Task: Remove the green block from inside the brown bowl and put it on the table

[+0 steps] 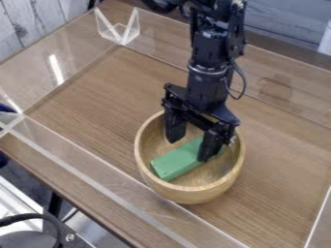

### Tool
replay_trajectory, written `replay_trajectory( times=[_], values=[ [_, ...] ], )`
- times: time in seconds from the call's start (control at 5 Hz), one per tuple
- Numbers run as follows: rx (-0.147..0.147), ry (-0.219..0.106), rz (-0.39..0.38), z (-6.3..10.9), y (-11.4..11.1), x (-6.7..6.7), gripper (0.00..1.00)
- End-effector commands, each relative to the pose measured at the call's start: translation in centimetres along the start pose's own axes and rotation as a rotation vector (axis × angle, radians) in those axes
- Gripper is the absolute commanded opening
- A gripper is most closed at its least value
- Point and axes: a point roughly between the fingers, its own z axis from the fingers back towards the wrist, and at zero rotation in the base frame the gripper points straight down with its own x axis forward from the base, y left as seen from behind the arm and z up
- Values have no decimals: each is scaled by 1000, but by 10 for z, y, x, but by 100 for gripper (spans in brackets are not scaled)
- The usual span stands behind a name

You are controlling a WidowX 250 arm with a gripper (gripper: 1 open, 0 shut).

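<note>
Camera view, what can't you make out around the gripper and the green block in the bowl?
- Far end of the green block: hidden behind the gripper fingers.
- Whether the fingertips touch the block: too small to tell.
- Brown bowl floor near the far wall: covered by the gripper.
- Arm's upper part: cut off by the top edge.

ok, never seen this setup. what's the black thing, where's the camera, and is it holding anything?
The black thing is a single robot arm; its hand points down into a round brown bowl. One camera looks down at an angle from beside the table, which has clear plastic walls along its edges. A green block lies inside the bowl. The hand's two fingers are spread open on either side of the block's far end, low in the bowl, not closed on it. So nothing is held yet.
</note>
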Motion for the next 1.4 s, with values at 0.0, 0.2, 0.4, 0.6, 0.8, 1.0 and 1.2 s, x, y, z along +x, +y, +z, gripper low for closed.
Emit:
replay_trajectory(
  times=[0.0,0.2,0.4,0.6,0.8,1.0,1.2],
  values=[
    [4,-69,-4,15,-1,5,100],
    [3,-77,-6,16,-1,5,100],
    [2,-83,-7,16,-1,5,100],
    [1,-91,-8,17,-1,5,100],
    [0,-98,-9,18,-1,5,100],
    [0,-104,-10,18,-2,5,100],
    [-1,-108,-11,18,-2,5,100]
  ],
)
